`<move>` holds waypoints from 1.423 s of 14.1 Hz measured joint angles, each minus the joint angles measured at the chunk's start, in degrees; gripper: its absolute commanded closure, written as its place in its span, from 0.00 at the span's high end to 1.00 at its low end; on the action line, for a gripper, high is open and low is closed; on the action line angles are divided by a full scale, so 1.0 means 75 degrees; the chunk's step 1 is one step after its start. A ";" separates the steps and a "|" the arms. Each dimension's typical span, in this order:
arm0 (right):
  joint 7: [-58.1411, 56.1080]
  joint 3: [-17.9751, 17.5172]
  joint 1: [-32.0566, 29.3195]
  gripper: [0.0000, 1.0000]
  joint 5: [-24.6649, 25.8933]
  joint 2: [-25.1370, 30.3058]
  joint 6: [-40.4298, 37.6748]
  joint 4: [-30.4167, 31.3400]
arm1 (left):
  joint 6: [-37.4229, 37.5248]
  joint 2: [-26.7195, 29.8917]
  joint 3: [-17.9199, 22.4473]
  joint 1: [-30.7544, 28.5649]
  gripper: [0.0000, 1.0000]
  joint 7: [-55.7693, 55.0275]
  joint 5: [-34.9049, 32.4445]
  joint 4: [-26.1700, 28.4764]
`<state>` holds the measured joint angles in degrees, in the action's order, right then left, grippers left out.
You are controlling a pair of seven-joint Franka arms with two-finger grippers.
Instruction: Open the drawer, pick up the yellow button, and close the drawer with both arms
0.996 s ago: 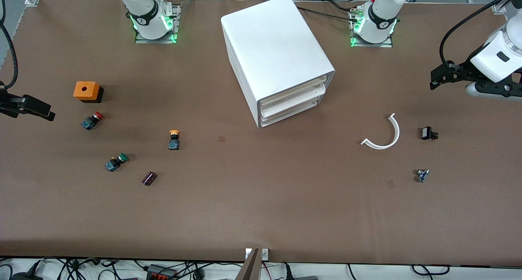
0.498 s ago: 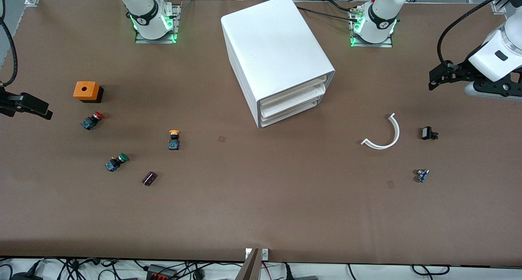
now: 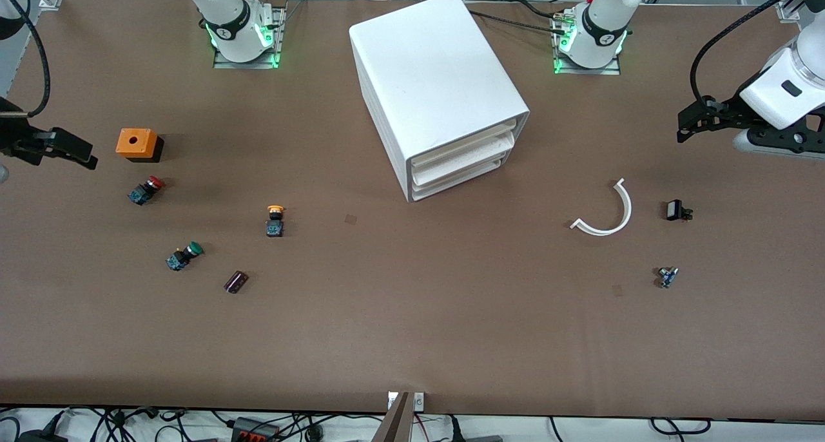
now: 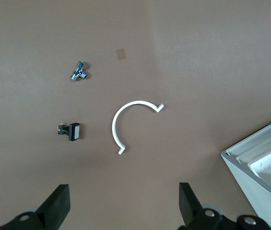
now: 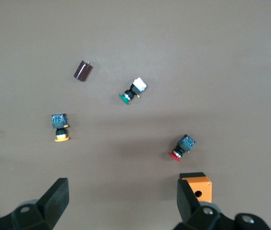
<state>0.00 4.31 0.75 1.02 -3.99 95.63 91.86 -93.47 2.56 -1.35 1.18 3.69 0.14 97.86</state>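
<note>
1. The left gripper (image 4: 121,208) has its fingers spread wide and nothing between them; it hangs over the left arm's end of the table, above bare brown mat just by the white curved strip (image 3: 606,213).
2. The right gripper (image 5: 121,206) is likewise wide open and empty; it hovers over the right arm's end of the table, close to the orange box (image 3: 136,144) and the red-capped button (image 3: 145,190).
3. The button (image 3: 275,220) with the yellow-orange cap lies out on the mat, between the cabinet (image 3: 438,94) and the green-capped button (image 3: 184,256), not in any drawer that I can see; a small dark cylinder (image 3: 236,281) lies nearer the front camera than it.
4. The cabinet sits mid-table between the two bases; its three drawers look pushed in, the top drawer (image 3: 467,147) flush with the shell; whether anything lies inside them cannot be told.
5. To my eye this is the very start; neither arm has touched a drawer, so opening is the step in hand.
6. The next move, I'd judge, calls for one gripper to come down to a drawer's rounded front and hook or pinch its lip; the fronts are shallow and close together, so the fingers must enter level and take only one; the other arm would then be free for the button.
</note>
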 measured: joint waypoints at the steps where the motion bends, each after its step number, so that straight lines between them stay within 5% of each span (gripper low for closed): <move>1: 0.0000 0.0000 0.0016 1.00 0.0003 0.0090 0.0024 0.0159 | 0.0002 0.0000 -0.0001 0.0000 1.00 0.0000 0.0000 0.0000; 20: -0.0002 -0.0002 0.0088 1.00 0.0048 0.0454 0.0260 0.0698 | 0.0064 0.0000 -0.0007 0.0038 1.00 0.0000 0.0000 -0.0001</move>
<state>-0.01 4.29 1.41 1.38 -0.59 97.58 97.09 -92.99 2.56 -1.40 1.46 3.69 0.14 97.85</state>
